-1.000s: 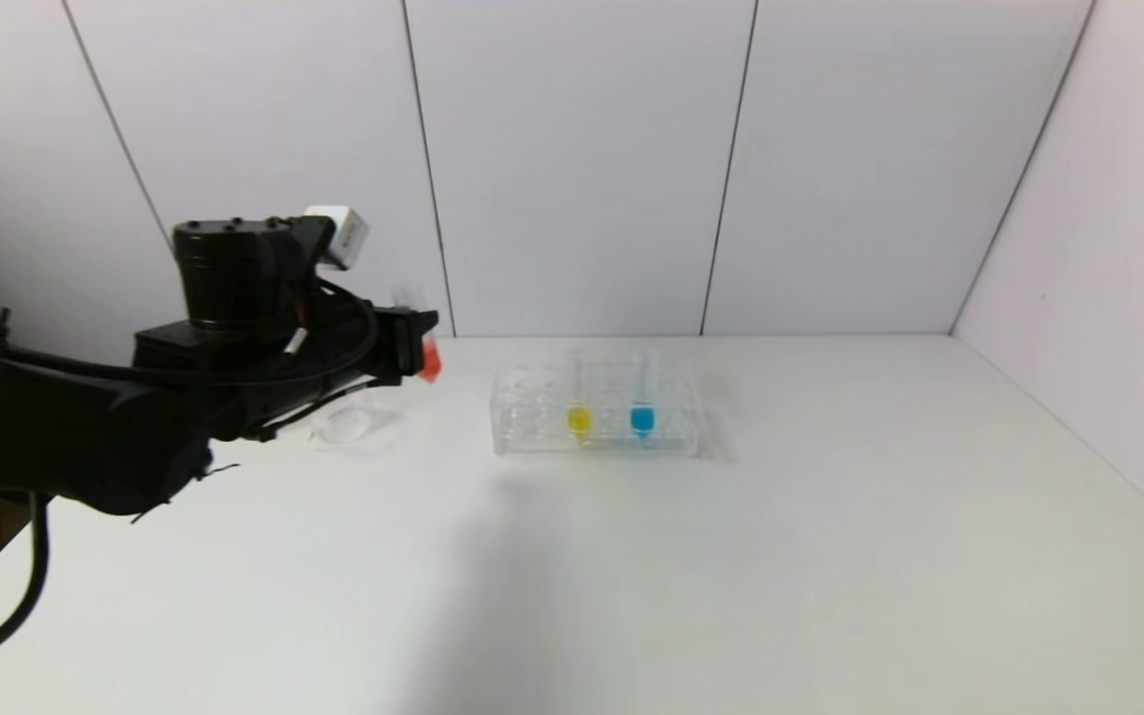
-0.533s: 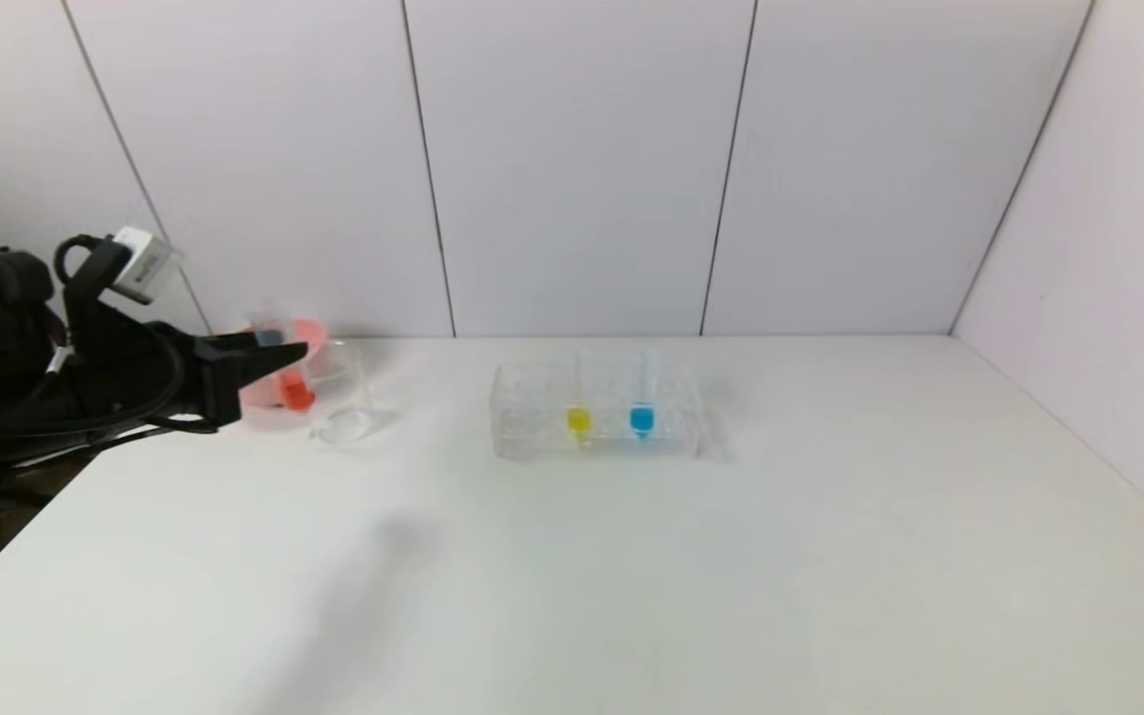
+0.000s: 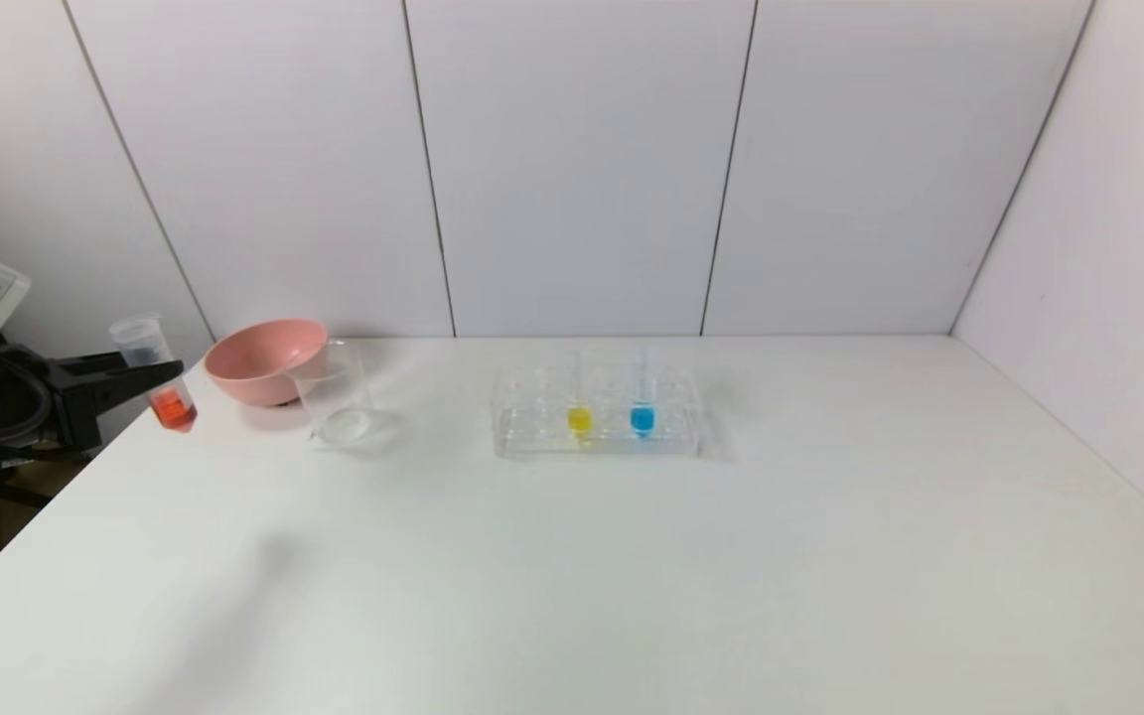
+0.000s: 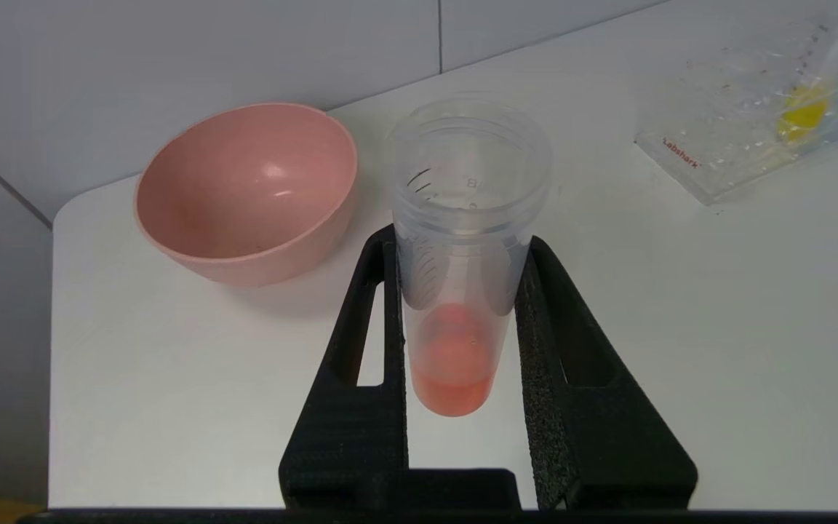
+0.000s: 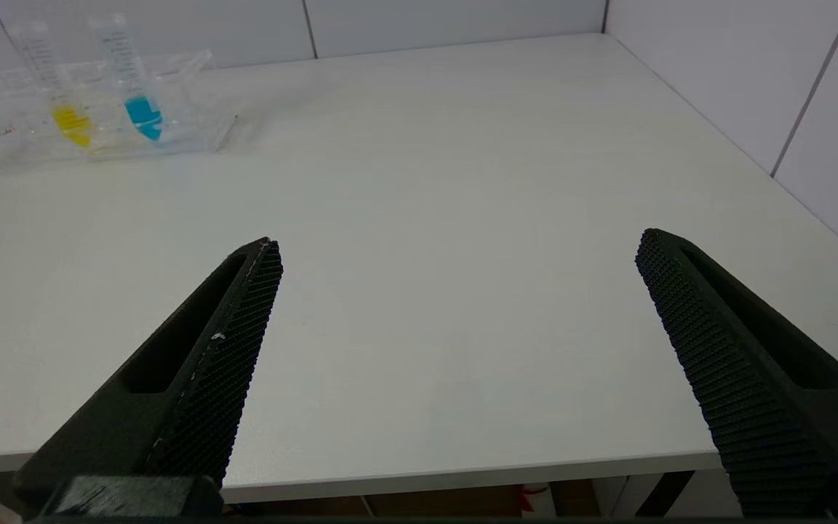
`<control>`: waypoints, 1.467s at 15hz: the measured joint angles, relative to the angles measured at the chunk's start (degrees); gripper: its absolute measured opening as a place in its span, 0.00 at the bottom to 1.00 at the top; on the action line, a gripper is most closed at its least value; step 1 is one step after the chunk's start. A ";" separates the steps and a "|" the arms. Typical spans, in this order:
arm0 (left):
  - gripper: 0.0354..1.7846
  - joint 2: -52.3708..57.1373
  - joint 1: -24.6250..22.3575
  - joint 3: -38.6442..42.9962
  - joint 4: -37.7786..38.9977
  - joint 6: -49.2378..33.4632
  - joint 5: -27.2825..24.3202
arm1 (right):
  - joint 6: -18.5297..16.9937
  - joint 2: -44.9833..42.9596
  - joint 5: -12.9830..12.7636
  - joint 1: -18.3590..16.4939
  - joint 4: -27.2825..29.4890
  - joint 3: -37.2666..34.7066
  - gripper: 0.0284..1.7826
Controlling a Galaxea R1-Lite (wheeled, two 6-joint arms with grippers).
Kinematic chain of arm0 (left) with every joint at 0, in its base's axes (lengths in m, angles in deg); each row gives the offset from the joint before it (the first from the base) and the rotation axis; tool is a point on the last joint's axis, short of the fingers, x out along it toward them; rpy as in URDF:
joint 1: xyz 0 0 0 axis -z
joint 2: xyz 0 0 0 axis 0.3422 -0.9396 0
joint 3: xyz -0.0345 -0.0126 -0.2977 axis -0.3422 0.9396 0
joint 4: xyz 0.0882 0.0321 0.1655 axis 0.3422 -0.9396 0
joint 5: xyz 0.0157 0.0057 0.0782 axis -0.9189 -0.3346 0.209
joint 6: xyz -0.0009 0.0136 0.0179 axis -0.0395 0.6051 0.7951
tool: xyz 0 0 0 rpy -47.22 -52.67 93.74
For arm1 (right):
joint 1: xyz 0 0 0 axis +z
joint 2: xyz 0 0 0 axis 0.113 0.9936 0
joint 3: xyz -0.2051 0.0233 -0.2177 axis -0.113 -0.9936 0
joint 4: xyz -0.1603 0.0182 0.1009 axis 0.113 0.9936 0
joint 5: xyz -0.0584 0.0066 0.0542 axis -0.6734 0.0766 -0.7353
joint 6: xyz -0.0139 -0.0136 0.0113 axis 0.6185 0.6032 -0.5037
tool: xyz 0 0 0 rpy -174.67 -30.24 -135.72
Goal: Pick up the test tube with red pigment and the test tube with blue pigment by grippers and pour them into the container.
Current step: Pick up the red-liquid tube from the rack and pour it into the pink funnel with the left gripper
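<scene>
My left gripper (image 3: pixel 150 375) is at the table's far left edge, left of the pink bowl. It is shut on the test tube with red pigment (image 3: pixel 173 407), which it holds nearly upright above the table. In the left wrist view the tube (image 4: pixel 455 364) sits between the two black fingers of that gripper (image 4: pixel 460 241). The test tube with blue pigment (image 3: pixel 642 417) stands in the clear rack (image 3: pixel 532 437) and also shows in the right wrist view (image 5: pixel 142 113). The container, a clear glass beaker (image 3: pixel 337 397), stands right of the bowl. My right gripper (image 5: pixel 459 244) is open and empty over the table's near edge.
A pink bowl (image 3: pixel 264 359) stands at the back left, touching or just behind the beaker; it also shows in the left wrist view (image 4: pixel 244 189). A tube with yellow liquid (image 3: pixel 579 419) stands in the rack left of the blue one. White walls close the back and right.
My left arm has swung left with the red tube, from near the rack, past the beaker and bowl, to the table's left edge. The rack and beaker have not moved.
</scene>
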 joint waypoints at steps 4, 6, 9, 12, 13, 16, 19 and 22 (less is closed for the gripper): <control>0.24 -2.77 -0.55 -1.56 0.00 1.84 0.18 | 0.00 0.00 -0.02 0.00 0.02 0.00 1.00; 0.24 -5.18 -0.02 -4.60 -0.10 1.78 0.33 | 0.00 0.00 -0.02 0.00 0.00 0.00 1.00; 0.24 -10.51 1.38 -11.98 -1.45 1.71 0.60 | 0.00 0.00 -0.02 0.00 0.00 0.00 1.00; 0.24 -13.92 4.13 -20.89 -9.61 1.71 0.74 | 0.00 0.00 -0.02 0.00 0.00 0.00 1.00; 0.24 -14.56 5.22 -24.27 -13.64 1.79 0.85 | 0.02 0.00 -0.02 0.00 0.00 0.00 1.00; 0.24 -15.88 8.33 -34.01 -25.60 2.95 2.43 | 0.00 0.00 -0.02 0.00 0.00 0.00 1.00; 0.24 -17.20 11.36 -44.40 -39.86 5.07 5.36 | 0.00 0.00 -0.02 0.00 0.00 0.00 1.00; 0.24 -18.36 13.86 -53.97 -54.64 7.57 10.89 | 0.00 0.00 0.00 0.00 0.00 0.00 1.00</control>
